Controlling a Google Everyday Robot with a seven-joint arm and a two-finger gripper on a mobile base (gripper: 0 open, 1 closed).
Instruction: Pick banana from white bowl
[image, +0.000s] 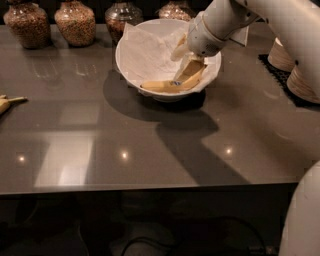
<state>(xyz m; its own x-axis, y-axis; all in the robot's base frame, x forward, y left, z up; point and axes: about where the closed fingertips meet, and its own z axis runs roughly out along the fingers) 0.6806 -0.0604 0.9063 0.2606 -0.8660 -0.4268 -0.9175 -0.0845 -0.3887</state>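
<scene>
From where I stand at the camera view, the gripper (183, 67) is reaching down into the white bowl (131, 64) at the back of the dark table (150, 150). Its fingers (190, 70) are spread apart and grip nothing. The banana (167, 86) lies on the crumpled paper at the bowl's near side, just under the lower finger.

banana (167, 86): yellow, with a small dark blue sticker
white bowl (125, 65): white, lined with white paper
gripper (190, 67): cream and tan, down in the bowl above the banana
table (100, 130): glossy grey-brown
jars (75, 22): brown, speckled contents
</scene>
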